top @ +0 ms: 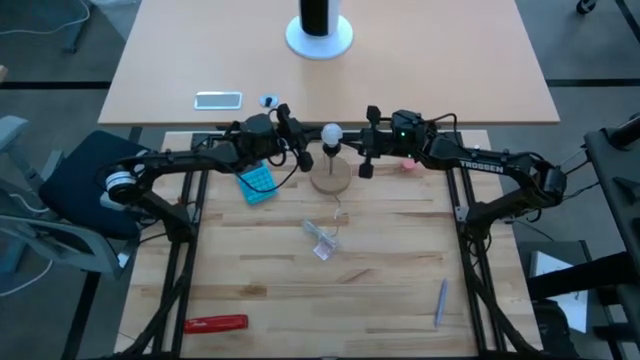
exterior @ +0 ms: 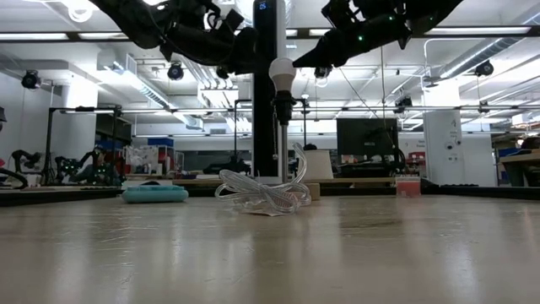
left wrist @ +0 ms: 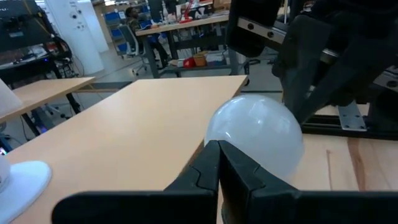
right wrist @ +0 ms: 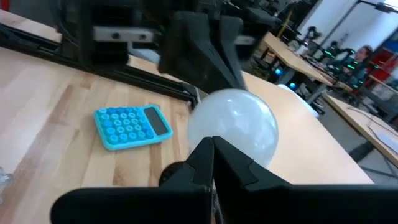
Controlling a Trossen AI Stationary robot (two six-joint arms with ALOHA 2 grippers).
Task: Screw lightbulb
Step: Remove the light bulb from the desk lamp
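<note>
Lightbulb [top: 331, 132] stands upright on a dark socket stem above the round wooden disc [top: 331, 180], mid-surface, apparently seated in the holder.

- Near edge of surface [top: 300, 290]: red tool [top: 215, 323], grey pen [top: 440, 302]. Bundled clear cord [top: 322, 239] lies just in front of the disc.
- Blue calculator [top: 258, 183] sits beside the disc, on the left arm's side.
- Left pincer [top: 298, 140] level with the globe, just beside it. Own wrist view shows its fingertips [left wrist: 219, 163] pressed together, nothing between them; globe sits just past them.
- Right pincer [top: 368, 140] on the opposite side, also drawn together and empty, tips short of the glass.
- Beyond: second table carrying a phone [top: 218, 99] and a white round base [top: 319, 38].

Risk, my judgement: with both pincers closed this near, a sideways nudge could tip the light disc-and-stem stand. Gripping smooth glass off-centre may slip or cross-thread.
</note>
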